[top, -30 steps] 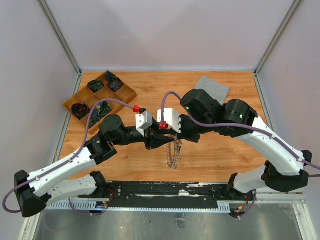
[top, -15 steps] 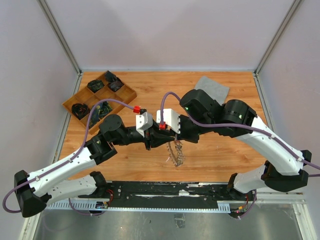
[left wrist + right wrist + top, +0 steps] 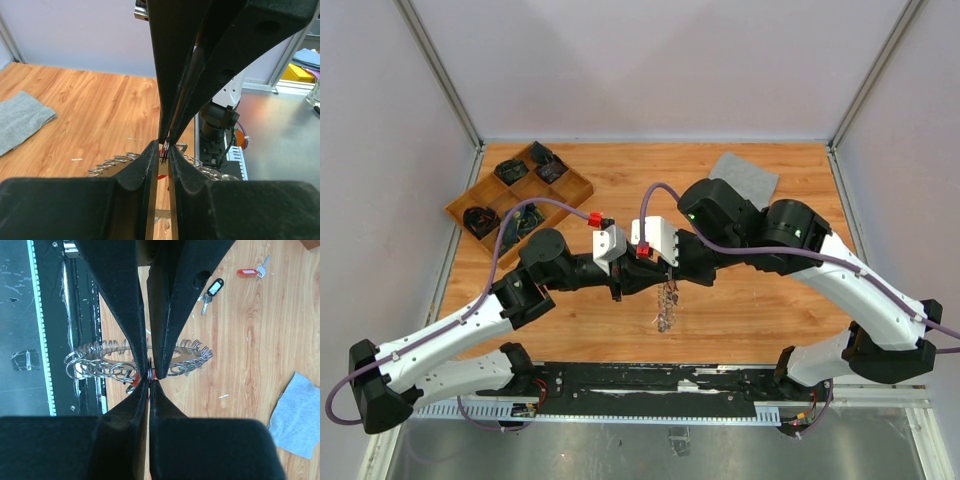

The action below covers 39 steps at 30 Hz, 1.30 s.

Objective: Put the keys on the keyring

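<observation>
The keyring (image 3: 666, 308) hangs above the middle of the table, a thin silver ring fringed with small rings (image 3: 186, 358). My right gripper (image 3: 149, 377) is shut on one small ring at its rim. My left gripper (image 3: 164, 149) meets it tip to tip, jaws a sliver apart around the same spot. Whether they press on it does not show. Something red (image 3: 131, 383) hangs at the grip point. Two keys lie loose on the wood, one with a black tag (image 3: 213, 289), one with a red tag (image 3: 248, 272).
A wooden compartment tray (image 3: 582, 186) holding dark items sits at the back left. A grey cloth square (image 3: 743, 173) lies at the back right. The arms' base rail (image 3: 650, 382) runs along the near edge.
The keyring tipped up sideways half a second ago and now hangs straight down again. Both gripper tips have stayed together and barely moved.
</observation>
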{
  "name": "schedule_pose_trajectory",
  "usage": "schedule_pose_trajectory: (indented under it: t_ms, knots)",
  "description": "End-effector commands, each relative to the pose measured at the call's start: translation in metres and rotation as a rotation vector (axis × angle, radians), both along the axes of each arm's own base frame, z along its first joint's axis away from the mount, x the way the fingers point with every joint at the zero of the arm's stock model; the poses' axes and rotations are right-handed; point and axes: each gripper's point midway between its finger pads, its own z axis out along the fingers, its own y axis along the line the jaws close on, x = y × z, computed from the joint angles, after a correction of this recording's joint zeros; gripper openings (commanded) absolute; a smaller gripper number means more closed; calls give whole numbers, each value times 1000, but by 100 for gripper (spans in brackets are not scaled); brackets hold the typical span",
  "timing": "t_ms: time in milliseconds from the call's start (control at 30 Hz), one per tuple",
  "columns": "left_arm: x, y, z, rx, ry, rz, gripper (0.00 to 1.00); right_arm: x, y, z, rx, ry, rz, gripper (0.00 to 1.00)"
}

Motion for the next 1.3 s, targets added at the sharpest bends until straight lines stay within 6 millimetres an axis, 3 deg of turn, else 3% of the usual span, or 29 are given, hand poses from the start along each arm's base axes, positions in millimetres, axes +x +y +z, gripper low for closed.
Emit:
schedule_pose_trajectory:
  t_ms: [0,167,267,467,567,800,967,1267]
  knots:
    - [-5,-2,23,-53,-40,-23,17,-7,10,8,64,8,16,1]
    - [-5,-1,26,-62,-44,-20,11,-7,10,3,48,14,11,1]
    - [-6,0,27,-62,-44,-18,1,-6,9,3,47,11,4,1]
    - [-6,2,28,-66,-47,-12,0,-6,8,13,87,-5,-8,1]
    - [-5,4,30,-78,-46,1,1,-4,7,26,150,-32,-33,7]
    - [-5,9,35,-116,-62,22,1,-4,7,65,445,-88,-108,22]
    - [-6,15,42,-156,-57,43,1,2,3,72,624,-77,-222,24]
    - [4,28,50,-206,-63,140,1,17,-17,91,1041,174,-597,26]
